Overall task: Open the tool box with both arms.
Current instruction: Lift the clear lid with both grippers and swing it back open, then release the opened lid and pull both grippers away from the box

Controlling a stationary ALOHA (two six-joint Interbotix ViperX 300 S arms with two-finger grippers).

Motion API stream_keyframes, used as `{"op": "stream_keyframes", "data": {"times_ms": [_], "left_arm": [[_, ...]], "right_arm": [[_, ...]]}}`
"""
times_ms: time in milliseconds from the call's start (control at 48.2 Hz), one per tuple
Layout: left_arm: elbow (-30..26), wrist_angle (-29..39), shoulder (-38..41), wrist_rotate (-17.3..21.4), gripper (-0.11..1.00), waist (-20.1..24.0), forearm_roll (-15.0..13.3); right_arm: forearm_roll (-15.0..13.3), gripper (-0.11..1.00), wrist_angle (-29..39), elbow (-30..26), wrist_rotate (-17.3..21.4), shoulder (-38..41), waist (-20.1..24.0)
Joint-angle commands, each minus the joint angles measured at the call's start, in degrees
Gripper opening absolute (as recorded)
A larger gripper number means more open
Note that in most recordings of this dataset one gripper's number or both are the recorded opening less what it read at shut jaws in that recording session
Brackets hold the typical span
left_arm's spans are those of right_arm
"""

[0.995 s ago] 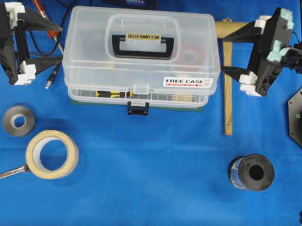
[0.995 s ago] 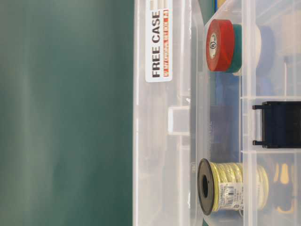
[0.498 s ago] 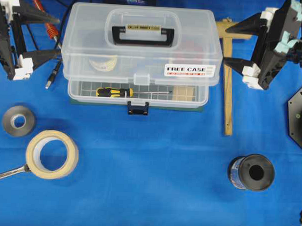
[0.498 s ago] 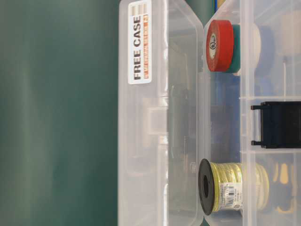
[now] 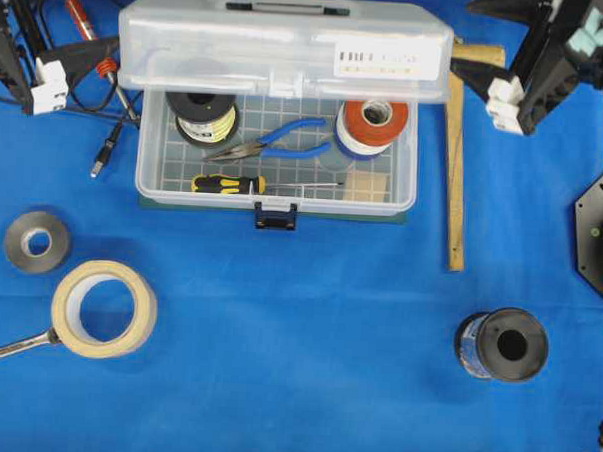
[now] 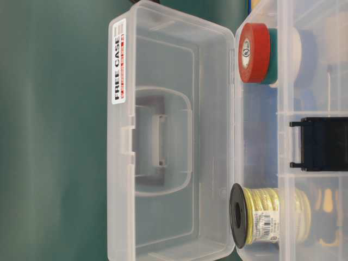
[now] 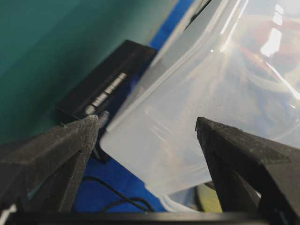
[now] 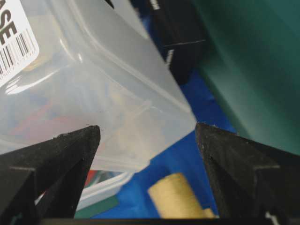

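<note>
On the blue cloth (image 5: 307, 336) the box (image 5: 275, 190) gapes, lid (image 5: 285, 45) upright, left gripper (image 7: 147, 129) and right gripper (image 8: 147, 131) spread wide, empty, flanking its ends to steady it

A blue worktop (image 5: 305, 366) holds a roll of masking tape (image 5: 105, 309), a grey ring (image 5: 37, 241), a black spool (image 5: 502, 345) and a wooden mallet (image 5: 456, 163).

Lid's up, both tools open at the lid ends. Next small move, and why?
Probably tip the lid slightly further back, then withdraw both tools. It stands about upright over the tool box, left tool and right tool open around its ends, so it might drop shut.
</note>
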Motion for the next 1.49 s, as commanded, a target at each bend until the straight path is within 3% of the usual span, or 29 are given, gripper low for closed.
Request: {"op": "stream_keyframes", "data": {"times_ms": [0, 539, 933, 1202, 1472], "left_arm": [[-3.16, -2.46, 1.32, 0.62, 0.9, 0.09, 0.18], [-7.29, -3.87, 9.32, 1.76, 0.9, 7.21, 0.18], [-11.6, -3.78, 15.21, 1.85, 0.9, 10.81, 0.18], [-10.99, -3.25, 14.5, 1.85, 0.9, 11.87, 0.18], [-7.73, -1.49, 10.02, 1.93, 0.9, 14.33, 0.18]], "right_arm": [[0.35, 0.85, -2.02, -3.43, 0.09, 1.85, -0.35], [-2.2, 0.85, -2.81, -9.4, -0.18, 11.6, -7.47], [-2.72, 0.85, -2.81, -13.27, -0.09, 15.91, -9.84], [-2.72, 0.85, -2.2, -12.92, -0.09, 15.64, -10.46], [-2.72, 0.85, -1.23, -8.88, -0.18, 10.37, -13.71]]}}
